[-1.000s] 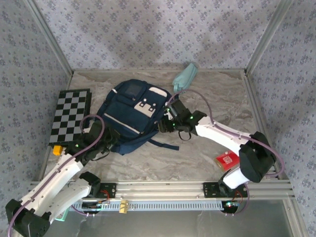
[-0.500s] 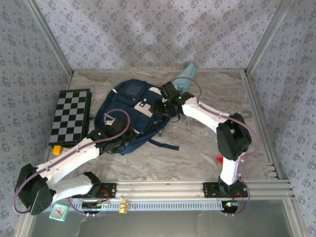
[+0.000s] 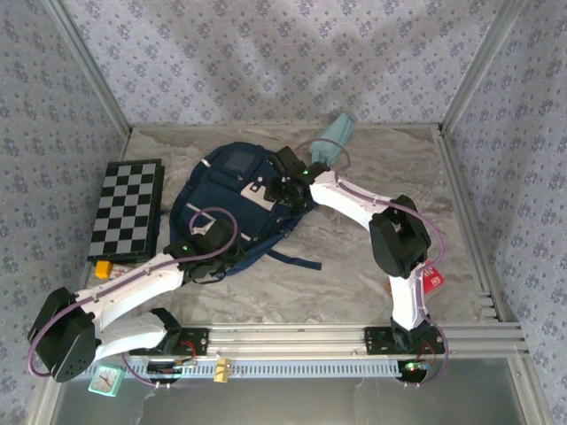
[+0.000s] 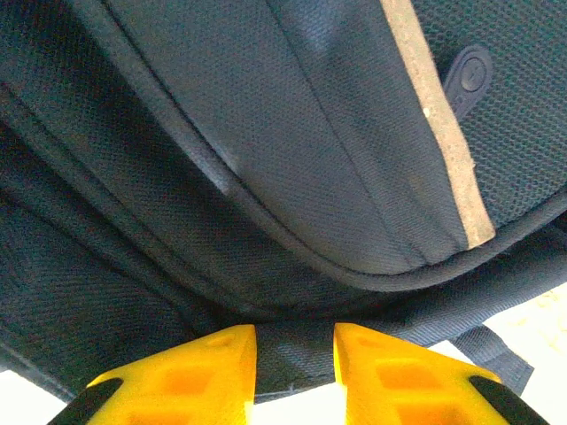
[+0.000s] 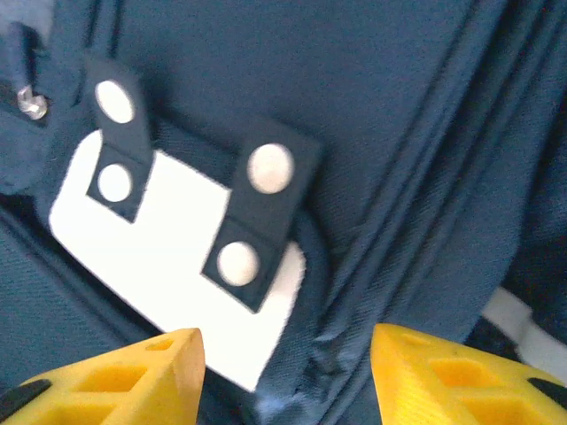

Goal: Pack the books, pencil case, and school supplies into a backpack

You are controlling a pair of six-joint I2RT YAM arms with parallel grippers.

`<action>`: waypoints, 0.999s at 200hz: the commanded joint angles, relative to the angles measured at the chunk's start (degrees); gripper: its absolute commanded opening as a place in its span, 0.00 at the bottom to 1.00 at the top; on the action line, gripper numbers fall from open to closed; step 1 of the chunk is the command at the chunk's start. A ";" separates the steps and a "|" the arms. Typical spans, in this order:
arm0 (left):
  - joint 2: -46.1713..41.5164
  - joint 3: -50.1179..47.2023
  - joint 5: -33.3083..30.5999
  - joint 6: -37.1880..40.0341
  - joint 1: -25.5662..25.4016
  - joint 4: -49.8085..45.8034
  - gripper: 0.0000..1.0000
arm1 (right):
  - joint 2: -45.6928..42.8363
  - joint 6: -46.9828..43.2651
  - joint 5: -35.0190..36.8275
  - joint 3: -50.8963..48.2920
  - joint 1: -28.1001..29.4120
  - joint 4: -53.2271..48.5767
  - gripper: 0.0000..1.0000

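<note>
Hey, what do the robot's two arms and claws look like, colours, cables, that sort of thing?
The left arm and right arm have white shells with black joint housings. A thin purple cable loops along each, with a small green light near the wrist. The left claw and right claw have bright yellow wedge-shaped fingers with hollow cut-outs and black edging.

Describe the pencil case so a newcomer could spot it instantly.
Find the navy backpack lying in the middle of the table. Just past its far right corner, at the table's back edge, lies the pencil case. It is the only soft, pale teal thing there.
</note>
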 commanded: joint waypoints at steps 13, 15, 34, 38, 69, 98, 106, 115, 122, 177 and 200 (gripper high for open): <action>-1.02 -0.86 -2.12 -0.87 -0.21 -1.93 0.30 | 0.43 2.30 3.12 1.87 0.94 -4.03 0.48; -1.07 -0.84 -2.14 -0.87 -0.23 -2.00 0.30 | 0.71 2.37 2.80 2.04 0.89 -4.26 0.49; -0.85 -0.67 -2.15 -0.82 -0.27 -1.84 0.30 | 2.40 2.79 2.91 3.07 0.64 -5.53 0.52; -0.81 -0.67 -2.15 -0.71 -0.24 -1.85 0.30 | 2.51 2.93 3.19 2.99 0.66 -5.47 0.52; -0.20 -0.40 -2.27 -0.62 -0.21 -1.81 0.31 | 4.31 3.39 2.99 3.82 0.54 -4.96 0.56; 0.43 -0.17 -2.11 -0.52 -0.21 -1.67 0.31 | 6.63 1.60 2.57 7.38 0.75 -4.95 0.48; 0.52 -0.15 -2.06 -0.52 -0.18 -1.76 0.31 | 6.58 1.30 3.56 7.98 1.18 -5.59 0.48; 0.60 -0.20 -2.08 -0.55 -0.22 -1.75 0.31 | 6.32 0.96 4.73 8.28 1.52 -6.24 0.45; 0.61 -0.22 -2.06 -0.48 -0.14 -1.76 0.31 | 6.01 0.91 5.53 8.37 1.77 -6.53 0.45; 1.13 -0.04 -1.89 -0.70 -0.18 -1.32 0.32 | 8.30 1.91 0.75 6.96 0.23 -0.91 0.45; 1.22 0.11 -1.97 -0.52 -0.18 -1.80 0.32 | 7.12 0.99 0.49 7.08 0.59 -1.29 0.45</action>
